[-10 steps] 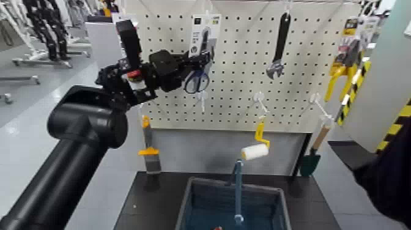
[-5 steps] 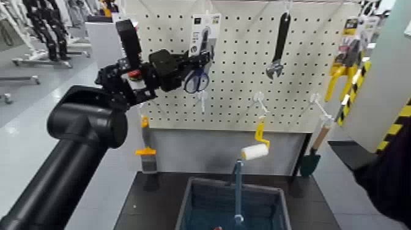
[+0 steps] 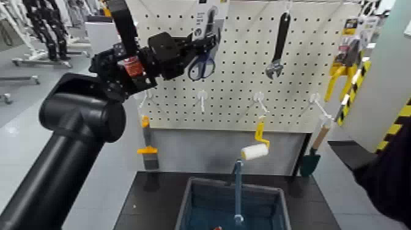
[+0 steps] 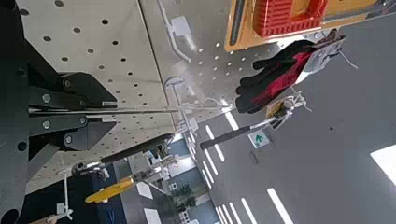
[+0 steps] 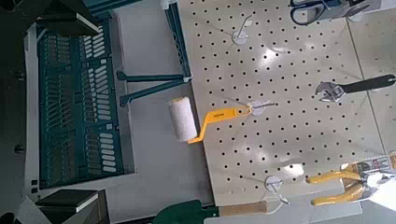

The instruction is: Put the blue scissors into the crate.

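Observation:
The blue scissors, on their white card, are up against the pegboard at the upper middle of the head view. My left gripper is shut on the card's lower part beside the blue handles. The left wrist view shows its fingers clamped on the thin card edge. The scissors also show in the right wrist view. The crate sits on the dark table below, with its blue handle post upright, and it also shows in the right wrist view. My right gripper is open and empty, low on the right.
On the pegboard hang a black wrench, yellow-handled pliers, a paint roller, a green trowel and an orange-handled tool. A bare hook sticks out below the scissors. A yellow-black striped wall edge stands at right.
My left gripper has risen with the scissors card in it. The card now sits higher on the pegboard and the hook below it is bare.

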You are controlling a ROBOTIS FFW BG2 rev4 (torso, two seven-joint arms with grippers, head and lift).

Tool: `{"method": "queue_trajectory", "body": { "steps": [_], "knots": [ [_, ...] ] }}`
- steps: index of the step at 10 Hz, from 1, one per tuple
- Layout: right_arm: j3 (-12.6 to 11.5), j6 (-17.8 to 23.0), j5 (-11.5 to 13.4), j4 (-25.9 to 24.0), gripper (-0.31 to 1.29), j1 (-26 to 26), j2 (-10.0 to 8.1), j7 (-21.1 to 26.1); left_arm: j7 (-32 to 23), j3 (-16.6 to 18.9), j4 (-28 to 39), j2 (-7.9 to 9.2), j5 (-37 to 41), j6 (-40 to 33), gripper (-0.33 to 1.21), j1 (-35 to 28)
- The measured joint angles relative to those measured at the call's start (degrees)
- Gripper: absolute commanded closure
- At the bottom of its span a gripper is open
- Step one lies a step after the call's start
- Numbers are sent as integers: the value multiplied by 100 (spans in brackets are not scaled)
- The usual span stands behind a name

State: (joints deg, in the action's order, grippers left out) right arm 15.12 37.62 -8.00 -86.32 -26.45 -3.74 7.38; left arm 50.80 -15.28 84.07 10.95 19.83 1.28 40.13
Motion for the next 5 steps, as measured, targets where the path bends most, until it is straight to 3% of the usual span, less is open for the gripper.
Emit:
{"method": "queue_trajectory", "body": {
  "steps": [3, 5],
  "knots": [
    [0, 0, 0, 2, 8, 0, 4, 0, -68, 22, 563, -32, 183, 303, 115, -335],
    [8, 0, -2, 11, 8, 8, 8, 0, -71, -69, 582, -79, 433, 595, 115, -621]
  ]
}}
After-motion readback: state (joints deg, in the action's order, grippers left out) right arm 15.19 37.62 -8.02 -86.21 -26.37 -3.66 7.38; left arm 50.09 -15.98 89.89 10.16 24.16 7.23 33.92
